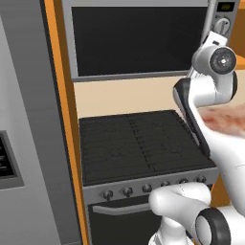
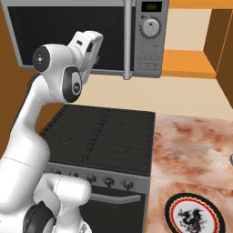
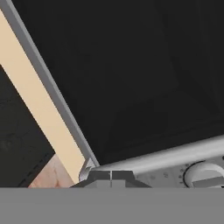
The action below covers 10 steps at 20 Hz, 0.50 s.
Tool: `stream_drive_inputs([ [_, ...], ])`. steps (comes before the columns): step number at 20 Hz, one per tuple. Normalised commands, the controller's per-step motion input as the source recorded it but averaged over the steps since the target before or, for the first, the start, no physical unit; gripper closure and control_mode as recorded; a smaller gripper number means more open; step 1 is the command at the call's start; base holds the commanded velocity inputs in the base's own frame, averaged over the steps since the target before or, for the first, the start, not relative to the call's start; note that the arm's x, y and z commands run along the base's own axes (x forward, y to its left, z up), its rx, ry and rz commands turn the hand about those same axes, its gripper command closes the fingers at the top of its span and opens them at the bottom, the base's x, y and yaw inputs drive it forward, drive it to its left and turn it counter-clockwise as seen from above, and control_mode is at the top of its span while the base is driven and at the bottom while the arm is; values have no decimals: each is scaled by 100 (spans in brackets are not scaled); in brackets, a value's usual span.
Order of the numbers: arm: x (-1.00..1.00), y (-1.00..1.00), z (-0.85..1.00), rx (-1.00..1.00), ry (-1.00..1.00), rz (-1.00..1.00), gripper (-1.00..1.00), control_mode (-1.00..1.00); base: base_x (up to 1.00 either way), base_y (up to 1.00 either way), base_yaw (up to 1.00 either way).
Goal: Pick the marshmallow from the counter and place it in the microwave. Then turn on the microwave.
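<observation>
The microwave (image 2: 91, 27) hangs above the stove, and its dark glass door looks closed. It has a long grey bar handle (image 2: 128, 41), a round dial (image 2: 150, 28) and a small display (image 2: 151, 7). My hand (image 2: 89, 44) is raised close in front of the door's lower part, left of the handle. In the hand view my gripper (image 3: 110, 176) is shut with nothing between its tips, facing the dark glass (image 3: 131, 74), with the handle (image 3: 175, 155) and dial (image 3: 203, 173) to the lower right. The marshmallow is out of view. The mottled counter (image 2: 191, 150) lies to the right of the stove.
A black stovetop (image 2: 104, 136) with grates sits under the microwave, with a row of knobs (image 2: 109, 181) along its front. A round plate (image 2: 195, 215) with a red and black rim lies on the counter's near part. A tall grey appliance (image 1: 28, 143) stands at the left.
</observation>
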Motion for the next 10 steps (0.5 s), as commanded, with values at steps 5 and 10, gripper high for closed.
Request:
stream_drive_inputs([
  [5, -39, -6, 6, 4, 0, 0, 100, -100, 0, 0, 0],
  [10, -28, -5, 3, 6, 0, -1, 100, -100, 0, 0, 0],
])
